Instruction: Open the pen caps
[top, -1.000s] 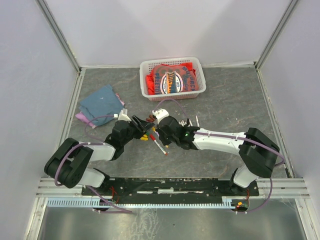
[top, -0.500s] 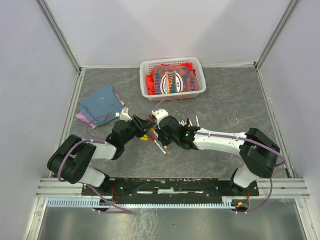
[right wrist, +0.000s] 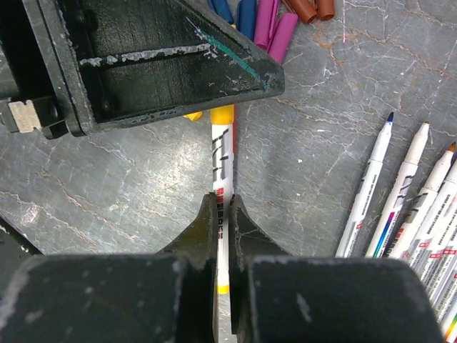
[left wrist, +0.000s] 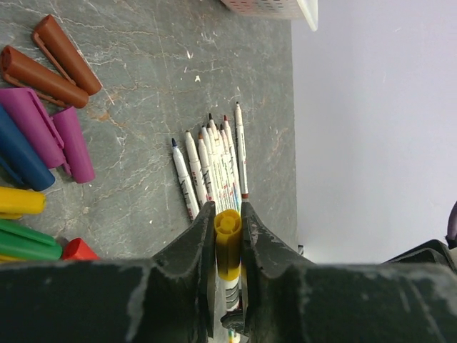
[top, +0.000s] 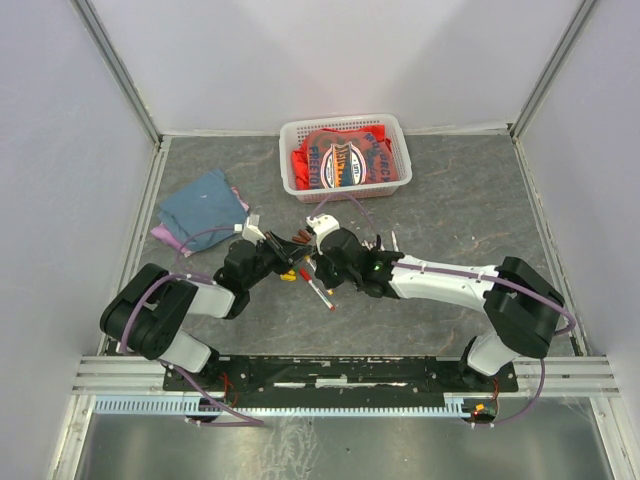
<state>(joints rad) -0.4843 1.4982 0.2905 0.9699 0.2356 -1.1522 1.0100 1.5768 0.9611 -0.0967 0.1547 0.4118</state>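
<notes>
Most of the work looks done. A row of uncapped pens (left wrist: 214, 164) lies on the tabletop (left wrist: 143, 64), with loose caps (left wrist: 32, 121) in brown, purple, blue, yellow and green off to one side. One capped pen (right wrist: 221, 161) is held between the arms. The right gripper (right wrist: 222, 214) has its jaws clamped on the barrel, and the left gripper (left wrist: 228, 229) has its jaws pinching the yellow cap (left wrist: 227, 243). Pulling them apart remains.
</notes>
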